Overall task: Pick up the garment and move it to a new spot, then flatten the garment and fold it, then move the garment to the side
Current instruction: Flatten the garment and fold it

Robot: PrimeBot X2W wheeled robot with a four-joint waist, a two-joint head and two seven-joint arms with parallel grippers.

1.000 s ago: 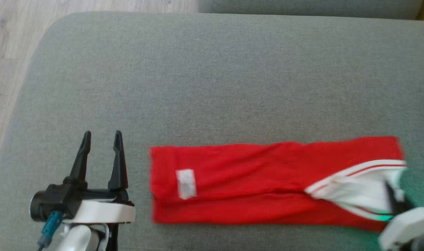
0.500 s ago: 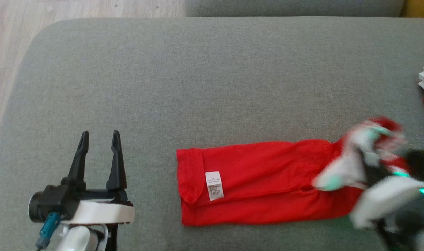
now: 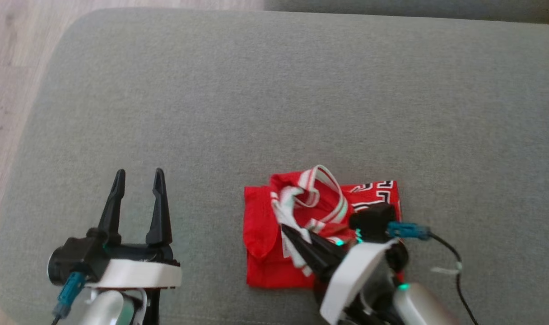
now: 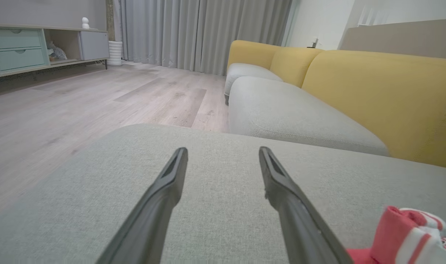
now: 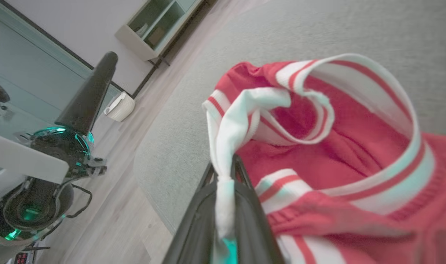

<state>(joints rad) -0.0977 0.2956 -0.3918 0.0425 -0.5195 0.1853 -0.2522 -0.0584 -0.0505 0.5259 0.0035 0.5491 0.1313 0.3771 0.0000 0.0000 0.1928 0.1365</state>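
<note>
The right gripper (image 3: 287,231) has its 2 fingers pressed together on a strip of white trim (image 5: 223,146), which runs up from between their tips into a loose loop. The trim belongs to the garment (image 3: 261,225), a red bundle lying by the cushion (image 3: 274,90)'s front edge, about midway along it. The left gripper (image 3: 139,174) has its 2 fingers spread wide and empty. It sits to the garment's left, nearer the front left corner, over bare cushion.

Pickup and flattening look done, and the fold seems nearly complete, since the garment now makes a roughly square stack. The trim stands up untidily on top and has yet to be let go and settled. The move to the side is not yet done.

The garment is soft red knit. Its trim is ribbed, white with thin red stripes, and curls in bands. A black-and-white angular pattern (image 3: 376,189) shows at its far right corner. The cushion is flat grey woven upholstery with rounded corners. The fingers are long, dark and tapered.
</note>
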